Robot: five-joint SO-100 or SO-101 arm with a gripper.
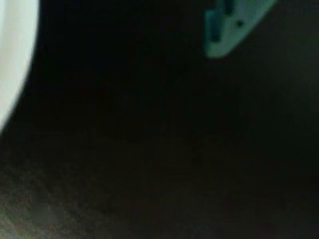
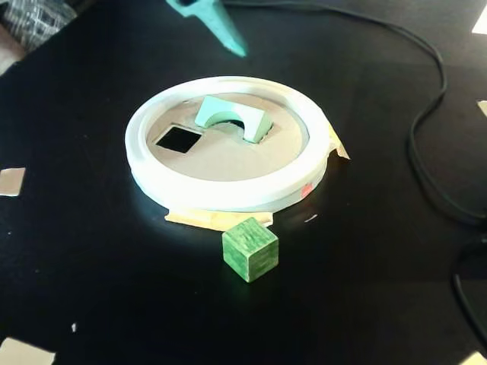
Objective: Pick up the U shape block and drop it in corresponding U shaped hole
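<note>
1. Claw (image 2: 228,38): only a teal finger tip shows at the top edge of the fixed view, pointing down and to the right. The second finger is out of frame, so I cannot tell whether it is spread or pressed together. It grips nothing that can be seen.
2. Wrist view: mostly black and blurred. A teal claw part (image 1: 234,27) shows at the upper right, and a blurred white rim (image 1: 15,55) at the left edge. No block is visible here.
3. U shape block (image 2: 232,118): pale mint, sitting tilted on the cardboard disc (image 2: 221,156) inside the white ring (image 2: 228,194). It appears partly sunk into the U shaped hole (image 2: 257,138), notch facing down toward the camera. Not fully dropped, it rides above the disc.
4. Key relation: in the fixed view the block lies below the claw tip, near it but apart, not touching. The block's long axis runs roughly left to right with a slight downward slant to the right.
5. Square cutout (image 2: 178,138): empty, left of the block on the same disc.
6. Dark green cube (image 2: 249,249): on the black bench (image 2: 91,251) in front of the ring, well apart from the claw.
7. Judgement: the block looks released at the hole but jammed or half-seated. A nudge or a re-grip across its short side is likely needed.
8. Risk: pushing it may tip it out onto the disc.
</note>
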